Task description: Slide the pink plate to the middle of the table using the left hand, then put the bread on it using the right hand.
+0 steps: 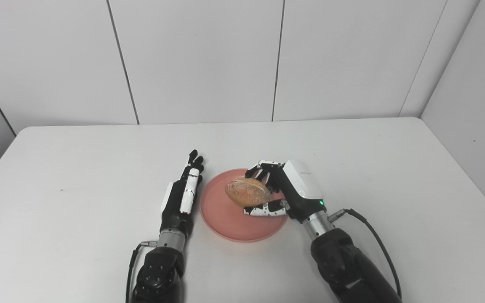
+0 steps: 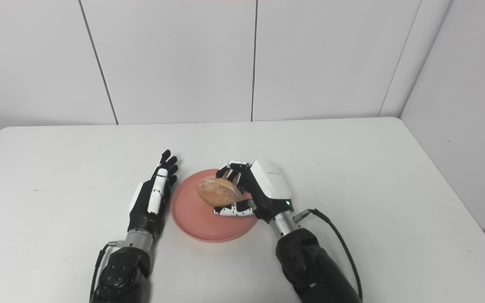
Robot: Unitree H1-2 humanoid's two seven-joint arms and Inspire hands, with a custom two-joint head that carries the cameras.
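Observation:
The pink plate (image 1: 225,214) lies flat near the middle of the white table (image 1: 78,168). Over its right half my right hand (image 1: 286,189) is shut on the bread (image 1: 247,192), a brown crusty roll held between fingers and thumb; whether the roll touches the plate I cannot tell. My left hand (image 1: 183,189) rests just left of the plate's rim, open, with its fingers stretched straight toward the far side. In the right eye view the same roll (image 2: 218,192) shows above the plate (image 2: 196,219).
White wall panels (image 1: 200,59) stand behind the table's far edge, and a side wall (image 1: 470,105) runs along the right. A black cable (image 1: 373,235) loops from my right wrist over the table.

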